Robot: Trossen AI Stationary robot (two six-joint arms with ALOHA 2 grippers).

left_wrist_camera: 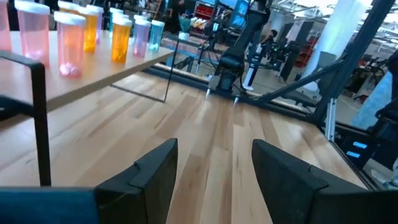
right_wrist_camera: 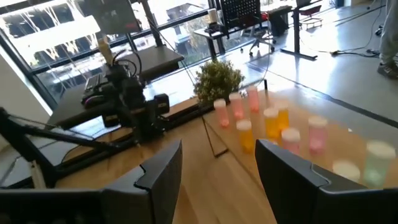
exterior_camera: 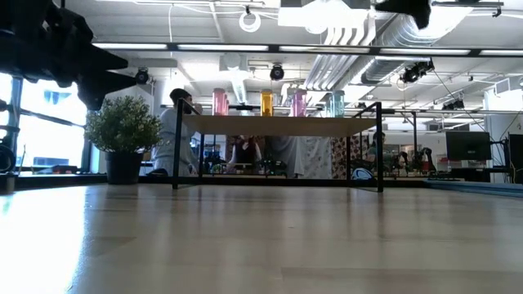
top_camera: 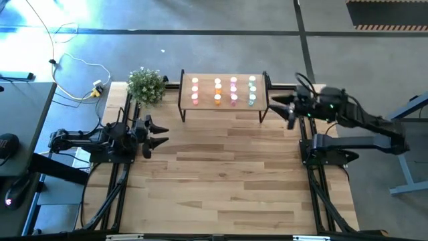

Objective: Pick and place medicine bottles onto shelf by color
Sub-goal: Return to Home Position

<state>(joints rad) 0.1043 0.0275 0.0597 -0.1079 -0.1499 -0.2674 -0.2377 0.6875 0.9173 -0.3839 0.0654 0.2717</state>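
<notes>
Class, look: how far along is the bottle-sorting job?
Done: the medicine bottles stand on the shelf in four colour columns; none shows on the table. In hand: nothing; left gripper and right gripper are open and empty. Left: probably only parking the arms.

The light-wood plank tabletop (top_camera: 227,181) stands on a grey concrete floor (top_camera: 221,17) crossed by dark seams. A small potted plant (top_camera: 146,85) sits at the tabletop's far left corner, and a pale cable (top_camera: 83,67) loops on the floor just beyond it. In the low view the room behind is an open workshop with exposed ceiling ducts (exterior_camera: 368,33), strip lights (exterior_camera: 147,46), bright windows (exterior_camera: 33,122) on one side, a person (exterior_camera: 176,122) standing and a dark monitor (exterior_camera: 467,145) opposite. The right wrist view shows tall windows (right_wrist_camera: 56,31) and dark desks (right_wrist_camera: 217,32) on the grey floor.
</notes>
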